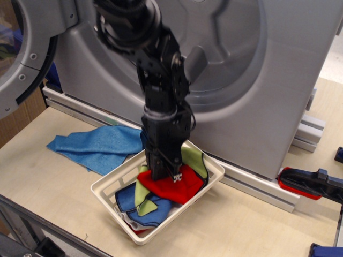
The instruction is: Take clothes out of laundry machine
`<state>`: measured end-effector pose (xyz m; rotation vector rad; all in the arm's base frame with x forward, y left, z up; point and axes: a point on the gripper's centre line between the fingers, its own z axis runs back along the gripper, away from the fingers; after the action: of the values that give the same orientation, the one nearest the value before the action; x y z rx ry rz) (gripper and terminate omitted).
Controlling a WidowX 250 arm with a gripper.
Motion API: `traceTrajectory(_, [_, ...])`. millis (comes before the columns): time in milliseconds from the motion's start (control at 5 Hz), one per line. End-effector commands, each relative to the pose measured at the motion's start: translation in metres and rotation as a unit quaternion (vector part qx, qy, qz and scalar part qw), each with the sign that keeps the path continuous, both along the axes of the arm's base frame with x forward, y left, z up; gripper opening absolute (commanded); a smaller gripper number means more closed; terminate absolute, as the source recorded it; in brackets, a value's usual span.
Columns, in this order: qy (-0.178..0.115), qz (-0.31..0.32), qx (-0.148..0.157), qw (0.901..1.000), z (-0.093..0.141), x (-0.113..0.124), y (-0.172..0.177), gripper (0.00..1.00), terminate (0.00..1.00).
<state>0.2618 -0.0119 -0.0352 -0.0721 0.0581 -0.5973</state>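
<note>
The red cloth (pixel 174 187) lies low in the white slotted basket (pixel 112 188), on top of lime-green and blue cloths. My black gripper (pixel 165 174) reaches straight down into the basket and is shut on the red cloth's upper edge. The grey laundry machine (pixel 241 96) stands behind, its round drum hole (pixel 214 43) open and its grey door (pixel 24 53) swung out to the left. The arm hides part of the drum and the basket's far rim.
A large blue cloth (pixel 96 145) lies on the wooden table left of the basket. A red and black tool (pixel 311 183) lies at the right by the machine's aluminium base rail (pixel 257 187). The table's front edge runs along the lower left.
</note>
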Motion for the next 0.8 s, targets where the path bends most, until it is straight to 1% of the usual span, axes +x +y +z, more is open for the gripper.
traceTrajectory(0, [-0.036,0.014,-0.023,0.999,0.032,0.01,-0.002,1.0,0.0])
traceTrajectory(200, [-0.045,0.021,-0.019,0.9986,0.041,0.011,0.003,1.0,0.0])
traceTrajectory(400, [-0.051,0.034,-0.001,0.9981,0.061,0.011,0.006,1.0,0.0])
traceTrajectory(600, [-0.068,0.05,0.009,0.9964,0.084,0.012,0.011,1.0,0.0])
